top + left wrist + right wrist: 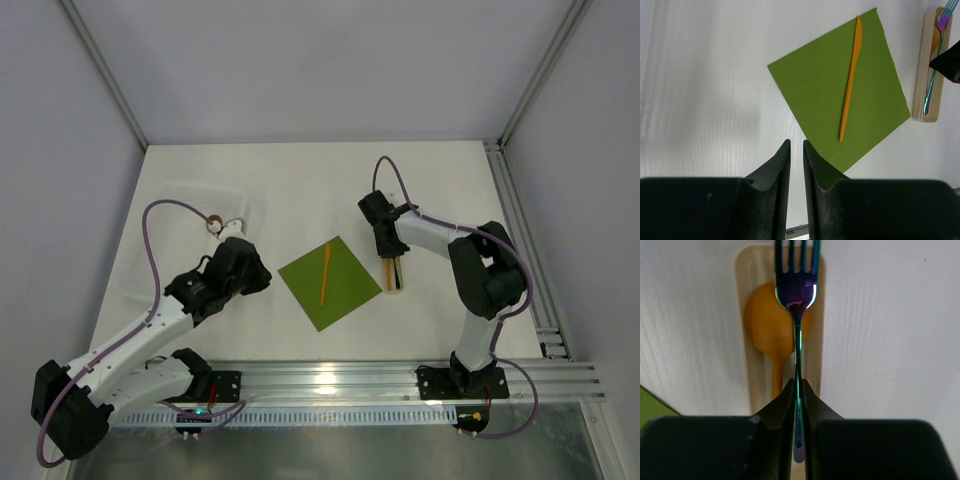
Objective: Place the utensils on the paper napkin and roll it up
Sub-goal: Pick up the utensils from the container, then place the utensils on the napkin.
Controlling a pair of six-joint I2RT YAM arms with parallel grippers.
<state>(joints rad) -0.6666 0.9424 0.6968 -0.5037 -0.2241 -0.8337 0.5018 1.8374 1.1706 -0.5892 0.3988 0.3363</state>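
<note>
Three utensils are in view: one orange knife [850, 80], one iridescent green-purple fork [796, 290] and one orange spoon [765, 325]. There is a single paper napkin [345, 290], an olive-green square lying flat and unrolled near the middle of the white table [300, 190], turned so its corners point up, down and to the sides. The knife lies on the napkin, running lengthwise across it and wholly within its edges. The fork and spoon sit in one narrow cream holder [747, 270] just beside the napkin's right corner, the fork resting on top of the spoon. One clear plastic tray [170, 200] stands at the far left of the table, well apart from the napkin. Of the two arms, the right one reaches forward and bends down over the holder; the right gripper [797, 387] points along it, and its fingers are closed in on the fork's slim handle, which runs straight between them. The left arm stretches diagonally from its base towards the napkin's left side, and the left gripper [796, 145] hangs well above the table near the napkin's near-left edge, aimed across the sheet; its fingers stand close together with only a thin gap, and nothing is between them
</note>
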